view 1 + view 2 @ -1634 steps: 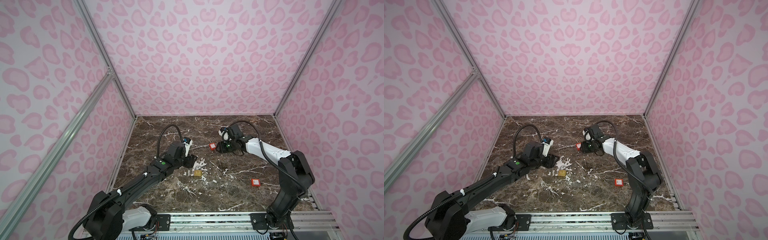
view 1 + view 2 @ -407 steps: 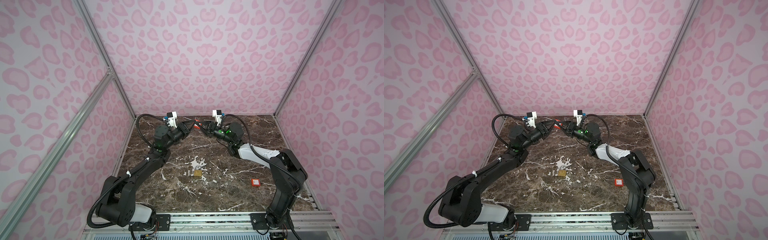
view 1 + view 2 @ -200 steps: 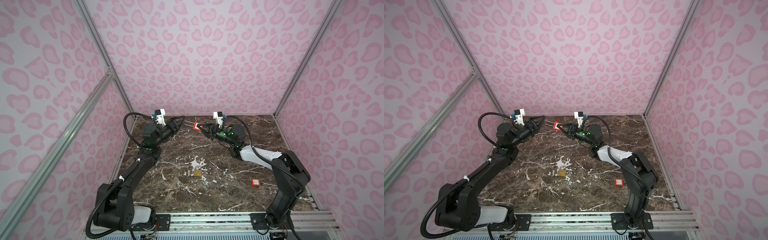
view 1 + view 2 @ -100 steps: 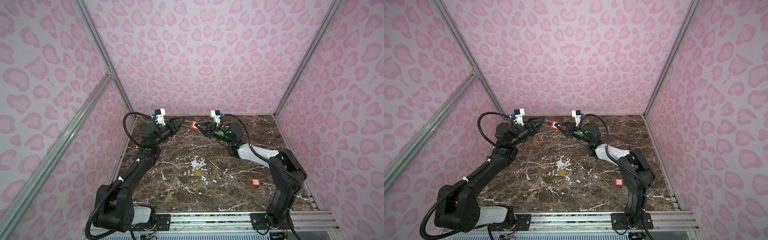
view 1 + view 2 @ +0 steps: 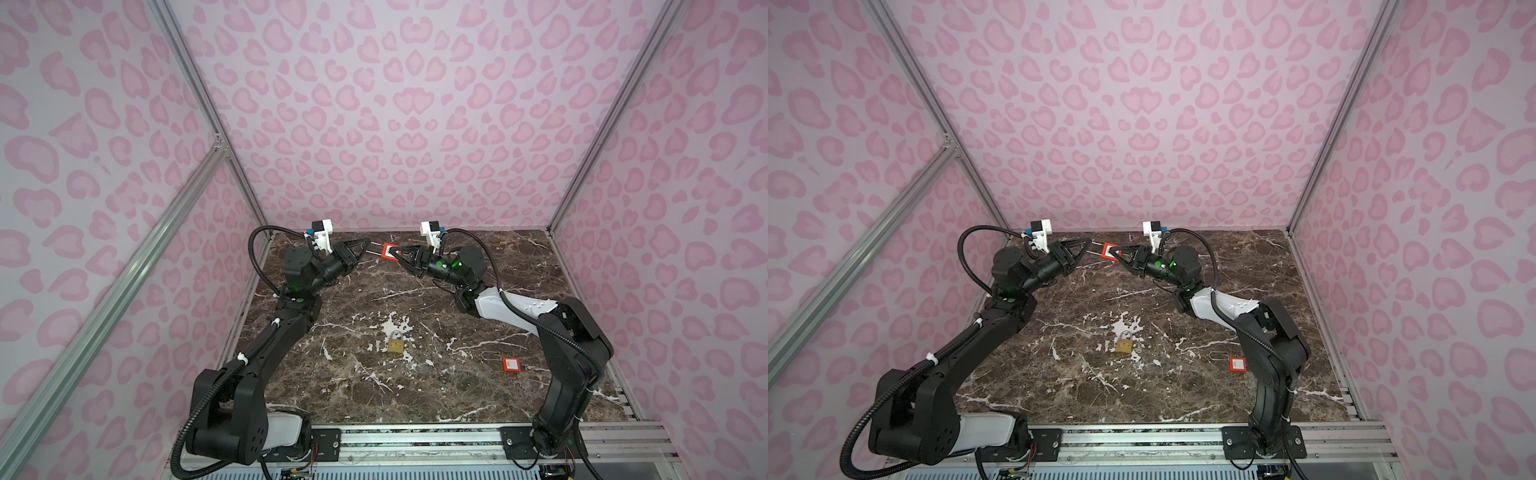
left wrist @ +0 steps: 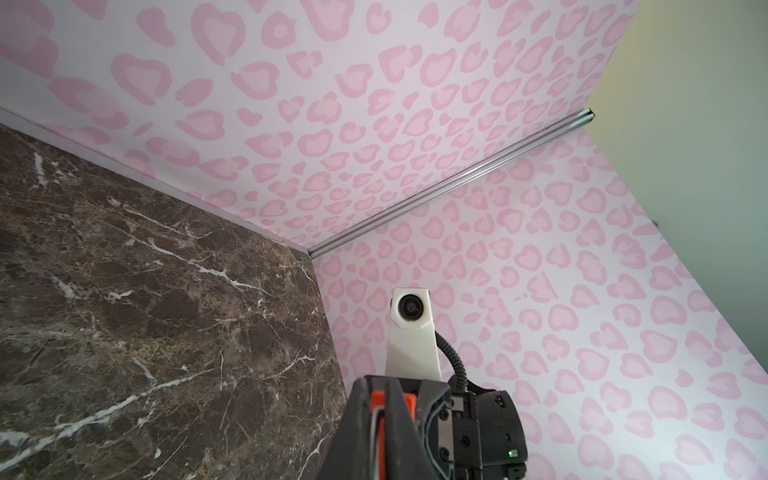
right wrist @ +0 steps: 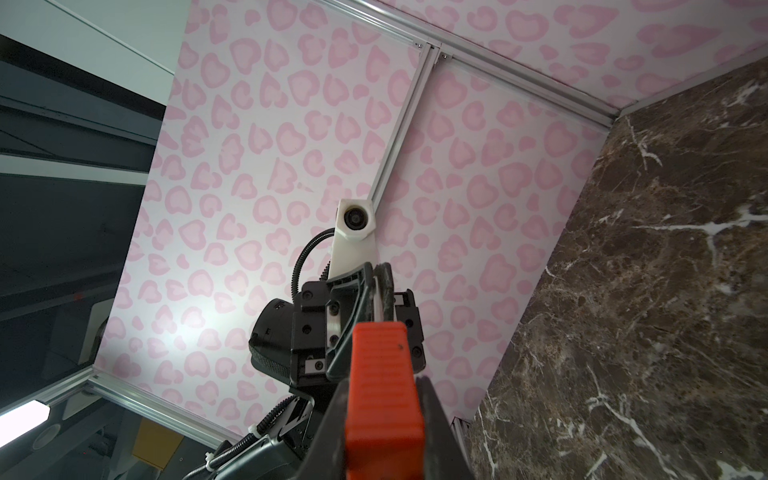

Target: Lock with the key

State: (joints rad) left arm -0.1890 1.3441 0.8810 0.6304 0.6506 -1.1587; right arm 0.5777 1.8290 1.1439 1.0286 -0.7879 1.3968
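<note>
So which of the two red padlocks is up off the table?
The red padlock at the back, gripped by the right claw; the other red one lies flat on the marble near the right arm.

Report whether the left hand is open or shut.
Shut: in both top views the left hand has its fingers pinched together on the metal rod sticking out of the red lock held by the right hand.

Pink walls [image 5: 395, 124] printed with heart-shaped leopard spots close in three sides of a dark brown marble tabletop [image 5: 415, 395] veined in white. Silver metal posts [image 5: 582, 170] climb the corners. A metal rail [image 5: 415, 437] edges the front. The light is soft and even.
</note>
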